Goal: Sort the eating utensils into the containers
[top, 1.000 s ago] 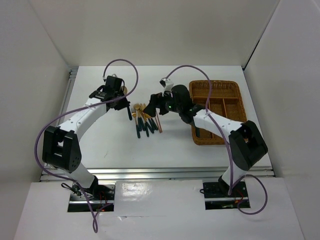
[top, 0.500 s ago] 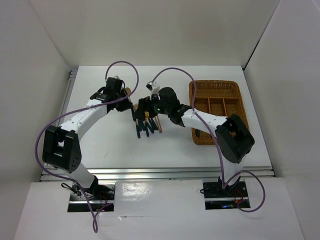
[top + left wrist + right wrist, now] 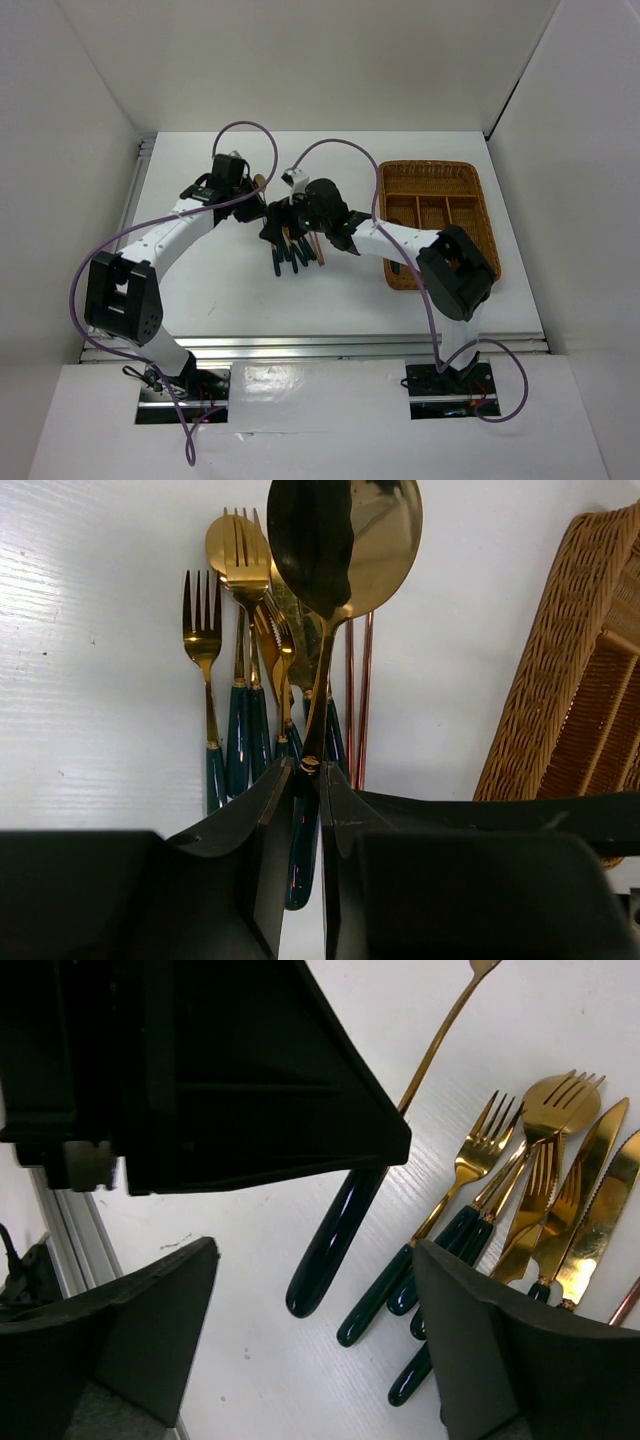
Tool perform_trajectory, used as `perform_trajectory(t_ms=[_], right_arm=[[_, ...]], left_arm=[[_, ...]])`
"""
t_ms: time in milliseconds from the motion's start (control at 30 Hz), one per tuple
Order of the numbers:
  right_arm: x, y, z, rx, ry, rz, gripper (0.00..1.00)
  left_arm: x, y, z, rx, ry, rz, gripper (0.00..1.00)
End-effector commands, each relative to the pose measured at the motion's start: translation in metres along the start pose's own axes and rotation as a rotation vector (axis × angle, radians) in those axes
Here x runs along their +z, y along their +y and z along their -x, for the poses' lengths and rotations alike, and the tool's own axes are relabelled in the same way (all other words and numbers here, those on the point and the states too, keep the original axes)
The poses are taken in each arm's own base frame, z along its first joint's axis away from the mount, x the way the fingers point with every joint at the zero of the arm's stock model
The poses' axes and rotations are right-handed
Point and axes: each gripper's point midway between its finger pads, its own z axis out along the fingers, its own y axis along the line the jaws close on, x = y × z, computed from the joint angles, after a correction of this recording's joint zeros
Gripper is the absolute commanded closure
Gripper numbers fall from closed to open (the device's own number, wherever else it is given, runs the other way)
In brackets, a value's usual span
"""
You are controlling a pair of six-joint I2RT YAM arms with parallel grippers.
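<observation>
The spoon (image 3: 340,540) is thin polished metal, light and stiff, and its glossy green handle looks slippery. The left gripper (image 3: 305,775) pinches it on the handle just below the gold neck, which seems a sound place: the flattest, narrowest part, clear of the rounded bowl. It hangs above the table well to the left of the wicker tray (image 3: 430,166). With so much handle trailing behind the fingers, it could pivot if the pinch is weak.

The rest of the cutlery pile (image 3: 292,250) lies on the table left of the tray: forks (image 3: 202,630) and knives (image 3: 600,1180) overlapping in a fan, with the two chopsticks (image 3: 357,680) on the side nearest the tray. Because they touch, lifting one by its handle end may drag a neighbour.

The right gripper (image 3: 315,1250) hovers over the pile with its fingers (image 3: 140,1330) spread wide, holding nothing.

A second ago the right gripper was closer to the tray. It has since swung away from the tray, over the pile and nearly up against the left gripper, which has barely moved.
</observation>
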Motion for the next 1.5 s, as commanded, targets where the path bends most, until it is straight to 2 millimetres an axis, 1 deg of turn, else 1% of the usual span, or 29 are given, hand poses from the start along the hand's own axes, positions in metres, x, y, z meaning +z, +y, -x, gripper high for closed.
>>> perform_trajectory(t_ms=[0, 233, 267, 300, 367, 400, 433, 533, 567, 600, 700, 733, 767, 800, 833, 867, 900, 933, 967, 1000, 1033, 1067, 1133, 1167, 1200, 1267, 1300, 1433, 1467], right_arm=[[0.008, 0.005, 0.029, -0.047, -0.088, -0.003, 0.16], [0.016, 0.001, 0.025, -0.034, -0.077, -0.007, 0.34], [0.016, 0.001, 0.025, -0.034, -0.077, -0.007, 0.43], [0.016, 0.001, 0.025, -0.034, -0.077, -0.007, 0.49], [0.016, -0.002, 0.026, -0.034, -0.083, -0.024, 0.60], [0.016, -0.002, 0.026, -0.034, -0.083, -0.024, 0.73], [0.016, -0.004, 0.027, -0.033, -0.087, -0.032, 0.79], [0.012, -0.013, 0.027, -0.016, -0.084, -0.095, 0.97], [0.012, -0.018, 0.030, -0.014, -0.091, -0.128, 0.99], [0.008, -0.023, 0.027, -0.007, -0.074, -0.161, 1.00], [0.001, -0.039, 0.022, 0.012, -0.059, -0.263, 1.00], [-0.006, -0.043, 0.019, 0.016, -0.044, -0.291, 1.00], [-0.012, -0.048, 0.017, 0.017, -0.045, -0.330, 1.00], [-0.019, -0.056, 0.018, 0.035, -0.050, -0.357, 1.00], [-0.032, -0.055, 0.013, 0.045, -0.045, -0.373, 1.00], [-0.045, -0.069, 0.015, 0.057, -0.054, -0.419, 1.00], [-0.055, -0.074, 0.014, 0.073, -0.055, -0.441, 1.00], [-0.072, -0.075, 0.013, 0.078, -0.060, -0.459, 1.00], [-0.086, -0.084, 0.008, 0.100, -0.042, -0.498, 1.00], [-0.100, -0.092, 0.008, 0.103, -0.048, -0.550, 1.00], [-0.118, -0.089, 0.018, 0.103, -0.082, -0.566, 1.00], [-0.135, -0.102, 0.004, 0.115, -0.054, -0.629, 1.00], [-0.159, -0.109, 0.001, 0.136, -0.065, -0.679, 1.00], [-0.178, -0.111, -0.004, 0.154, -0.067, -0.708, 1.00], [-0.194, -0.123, -0.005, 0.169, -0.079, -0.760, 1.00], [-0.217, -0.131, -0.015, 0.203, -0.088, -0.797, 1.00], [-0.228, -0.143, -0.017, 0.224, -0.102, -0.832, 0.98], [-0.242, -0.152, -0.028, 0.226, -0.061, -0.832, 0.96], [-0.244, -0.160, -0.034, 0.229, -0.030, -0.863, 0.96]], left_arm=[[-0.019, -0.024, 0.016, -0.018, -0.059, -0.090, 0.76], [-0.023, -0.026, 0.011, -0.016, -0.045, -0.117, 0.75], [-0.023, -0.028, 0.010, -0.015, -0.037, -0.125, 0.75], [-0.021, -0.024, 0.006, -0.016, -0.029, -0.116, 0.75], [-0.022, -0.028, 0.006, -0.014, -0.023, -0.137, 0.75], [-0.020, -0.025, 0.003, -0.015, -0.017, -0.130, 0.75], [-0.020, -0.025, 0.003, -0.015, -0.017, -0.130, 0.75], [-0.020, -0.024, 0.001, -0.016, -0.010, -0.124, 0.67], [-0.020, -0.018, 0.000, -0.008, -0.010, -0.098, 0.60], [-0.023, -0.017, 0.007, -0.009, -0.038, -0.080, 0.49], [-0.041, -0.014, 0.027, 0.022, -0.119, -0.028, 0.35], [-0.046, -0.013, 0.032, 0.021, -0.139, -0.015, 0.28], [-0.054, -0.012, 0.035, 0.030, -0.162, -0.006, 0.24], [-0.061, -0.008, 0.045, 0.030, -0.196, 0.012, 0.21], [-0.065, -0.004, 0.048, 0.022, -0.202, 0.019, 0.19], [-0.070, -0.002, 0.053, 0.013, -0.217, 0.019, 0.16], [-0.077, 0.003, 0.063, 0.005, -0.245, 0.021, 0.15], [-0.078, 0.010, 0.065, 0.008, -0.248, 0.043, 0.13], [-0.083, 0.012, 0.069, 0.000, -0.264, 0.041, 0.12], [-0.082, 0.019, 0.069, 0.009, -0.261, 0.056, 0.09], [-0.086, 0.025, 0.076, 0.015, -0.283, 0.071, 0.08], [-0.084, 0.032, 0.076, 0.016, -0.280, 0.086, 0.08], [-0.081, 0.034, 0.078, 0.031, -0.271, 0.078, 0.06], [-0.077, 0.041, 0.079, 0.021, -0.265, 0.095, 0.06], [-0.073, 0.042, 0.077, 0.032, -0.251, 0.096, 0.06], [-0.069, 0.044, 0.082, 0.038, -0.249, 0.096, 0.05], [-0.063, 0.043, 0.081, 0.052, -0.232, 0.095, 0.05], [-0.047, 0.046, 0.078, 0.067, -0.186, 0.086, 0.05], [-0.046, 0.044, 0.078, 0.078, -0.179, 0.077, 0.05]])
